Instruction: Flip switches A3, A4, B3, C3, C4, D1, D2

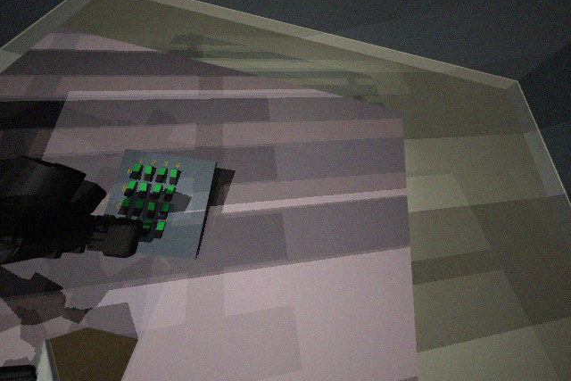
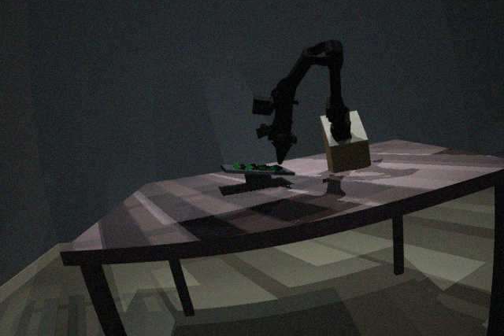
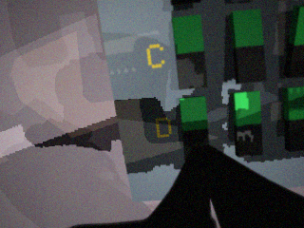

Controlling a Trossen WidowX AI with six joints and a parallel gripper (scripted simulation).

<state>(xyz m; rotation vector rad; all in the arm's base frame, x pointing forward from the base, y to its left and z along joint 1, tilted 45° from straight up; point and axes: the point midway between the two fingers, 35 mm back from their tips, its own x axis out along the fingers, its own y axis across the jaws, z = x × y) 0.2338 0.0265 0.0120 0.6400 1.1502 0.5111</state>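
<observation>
A black robot arm rises from its base, bends over at a high elbow and drops steeply, so that its hand points down at the near part of a switch panel. The fingers are narrow, brought together with nothing between them. In the wrist view their tips overlap the lower edge of the D1 switch; the light is dim, so whether they touch it is hard to say.

The panel is a blue-grey slab raised on a dark support above a pink and mauve patterned worktop. It carries four rows of four green and black rocker switches, with yellow letters and numbers printed beside them. From above, the arm covers the left end of row D, while D4 shows near the hand.

Behind the panel, around the arm's base, stands a box-like block with brown sides and a pale sloping top. Dark legs hold up the worktop over an olive floor, and a dark grey wall stands beyond.
</observation>
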